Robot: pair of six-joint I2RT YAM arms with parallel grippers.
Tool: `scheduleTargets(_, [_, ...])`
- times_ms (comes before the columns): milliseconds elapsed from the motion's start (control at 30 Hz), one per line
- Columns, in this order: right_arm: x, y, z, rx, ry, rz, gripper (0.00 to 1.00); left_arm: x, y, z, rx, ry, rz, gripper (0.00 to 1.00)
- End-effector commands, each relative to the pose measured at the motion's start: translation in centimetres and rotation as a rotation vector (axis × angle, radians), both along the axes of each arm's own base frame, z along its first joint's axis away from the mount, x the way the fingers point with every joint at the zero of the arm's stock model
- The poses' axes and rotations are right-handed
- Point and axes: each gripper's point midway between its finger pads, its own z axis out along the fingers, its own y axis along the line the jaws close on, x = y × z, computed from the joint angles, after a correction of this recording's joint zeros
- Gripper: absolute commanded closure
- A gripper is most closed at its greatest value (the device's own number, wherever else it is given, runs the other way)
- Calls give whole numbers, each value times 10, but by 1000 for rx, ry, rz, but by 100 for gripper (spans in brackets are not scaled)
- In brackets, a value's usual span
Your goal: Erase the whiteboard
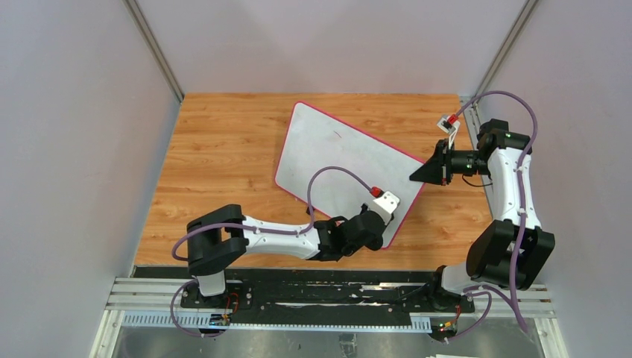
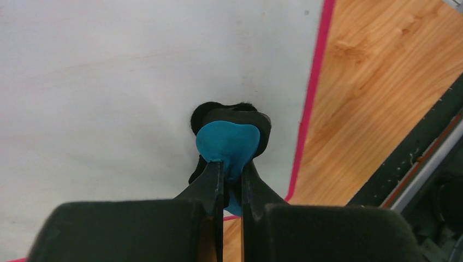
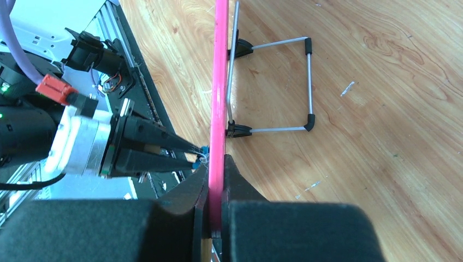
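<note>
The whiteboard stands tilted on the wooden table, white with a pink rim. A small red mark shows near its upper middle. My left gripper is shut on a blue-and-black eraser, whose black felt side rests against the white face close to the lower right corner. My right gripper is shut on the board's pink rim at its right edge. In the top view the left gripper is at the board's near corner and the right gripper at its right side.
A wire stand with black feet props the board from behind on the wooden table. The black mounting rail runs along the near edge. Grey walls close in the left, back and right sides.
</note>
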Motion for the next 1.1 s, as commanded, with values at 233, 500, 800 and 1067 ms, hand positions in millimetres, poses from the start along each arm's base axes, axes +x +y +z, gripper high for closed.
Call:
scheduleTargets(233, [-12, 15, 11, 41, -16, 59, 100, 4, 2, 8, -36, -27, 13, 100])
scheduleTargets(500, [-13, 15, 11, 41, -15, 58, 100, 48, 60, 26, -40, -59, 152, 100])
scheduleTargets(800, [-12, 14, 10, 42, -12, 58, 99, 95, 143, 54, 16, -147, 352, 100])
scheduleTargets(1067, [-12, 15, 10, 41, -11, 58, 99, 112, 225, 102, -5, -222, 520, 100])
